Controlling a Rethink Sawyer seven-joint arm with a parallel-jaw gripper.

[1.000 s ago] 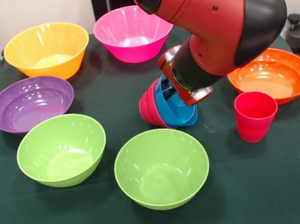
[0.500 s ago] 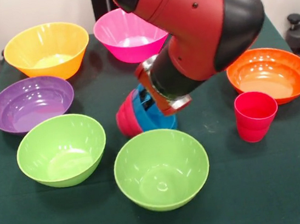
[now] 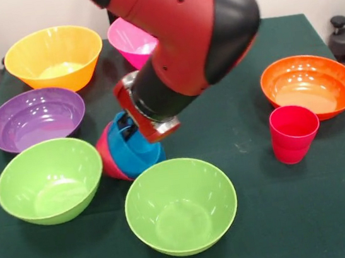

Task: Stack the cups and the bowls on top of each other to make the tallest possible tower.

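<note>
on the green tabletop (image 3: 311, 212), the red and black arm (image 3: 179, 32) reaches into the tower (image 3: 128, 154), a tilted nest of blue and red pieces between two lime green bowls (image 3: 49, 181) (image 3: 181, 205); the claw (image 3: 129, 129) is buried inside it, its opening impossible to tell. a red-pink cup (image 3: 294, 133) stands beside the orange bowl (image 3: 310, 85).

Arm (image 3: 180, 39) swings further toward picture left, carrying the tilted tower (image 3: 128, 154) with it. Tower now sits between the two lime green bowls; left one (image 3: 49, 180) gets shoved left and slightly down, near one (image 3: 181, 205) nudged left too. Pink bowl (image 3: 130, 40) now mostly hidden behind arm.
</note>
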